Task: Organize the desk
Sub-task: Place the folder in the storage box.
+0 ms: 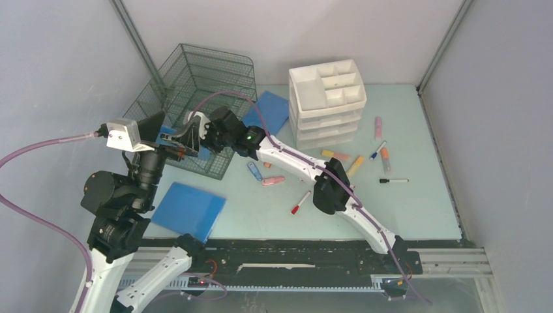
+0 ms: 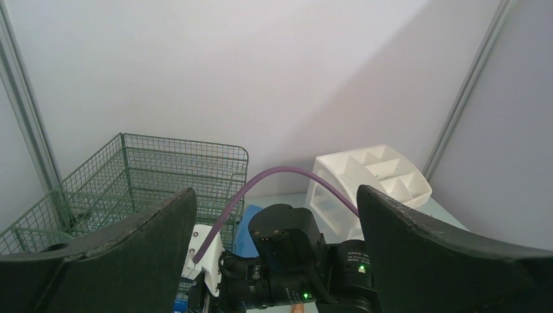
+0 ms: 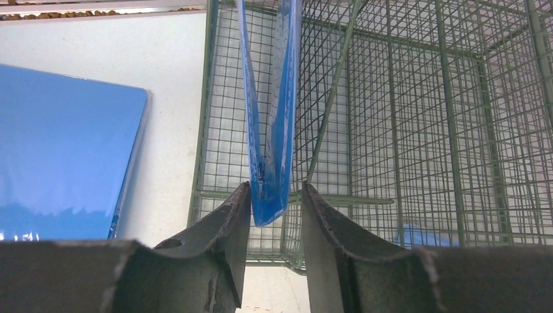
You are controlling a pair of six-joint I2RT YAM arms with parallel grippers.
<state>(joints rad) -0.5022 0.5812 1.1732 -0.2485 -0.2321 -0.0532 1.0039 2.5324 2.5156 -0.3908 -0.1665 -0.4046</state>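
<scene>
Right wrist, right gripper (image 3: 275,189) parted around blue folder (image 3: 290,78) in wire basket (image 3: 424,130), left gripper (image 2: 277,192) spread wide

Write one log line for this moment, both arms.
right fingers apart around blue folder at wire basket | left fingers open, empty | desk: pens scattered

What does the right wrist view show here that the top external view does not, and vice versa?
Only the right wrist view: the right gripper stands with jaws parted around the edge of a blue folder, a gap visible beside it. Only the top external view: the white drawer organizer and scattered markers. Both: the green wire basket and a second blue folder lying flat on the desk.
</scene>
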